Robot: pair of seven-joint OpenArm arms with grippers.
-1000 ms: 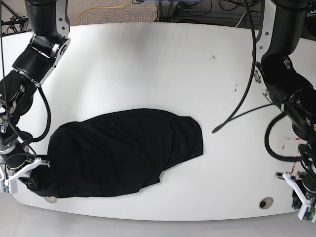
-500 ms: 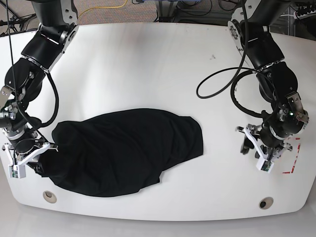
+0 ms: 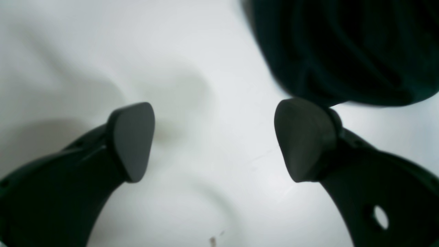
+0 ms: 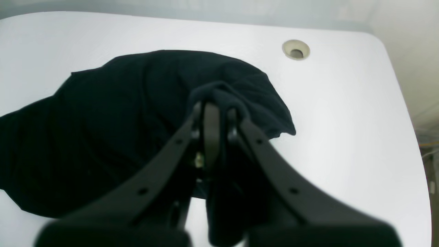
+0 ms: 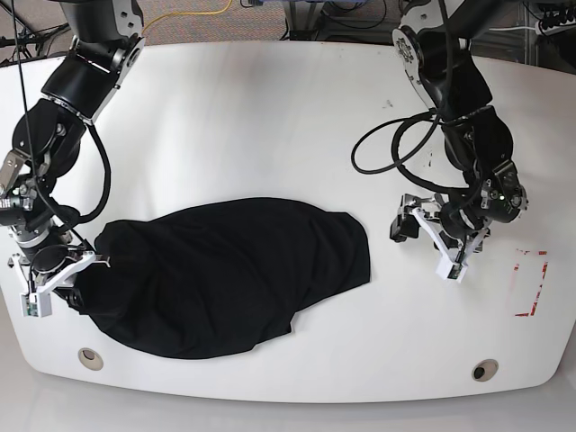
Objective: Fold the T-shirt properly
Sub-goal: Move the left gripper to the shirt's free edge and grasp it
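The black T-shirt [image 5: 234,274] lies crumpled in a rounded heap on the white table [image 5: 270,117], left of centre in the base view. My right gripper [image 4: 212,113] is shut on a bunched fold of the T-shirt [image 4: 113,127] at its left end, also seen at the left in the base view. My left gripper [image 5: 416,238] stands open well above the table, a short way right of the shirt's right edge. In the left wrist view the left gripper [image 3: 217,137] has bare table between its fingers [image 3: 132,140], and the T-shirt [image 3: 343,51] lies just beyond the right fingertip.
Round holes sit near the table's front edge [image 5: 88,357] [image 5: 484,370]; one hole [image 4: 296,49] shows beyond the shirt. Red marks [image 5: 531,283] lie at the right. A black cable [image 5: 391,148] loops off the left arm above the table.
The left arm swung in from the table's front right corner toward the shirt's right edge, and its gripper opened. The right gripper, still holding the cloth, shifted slightly away from the front edge.
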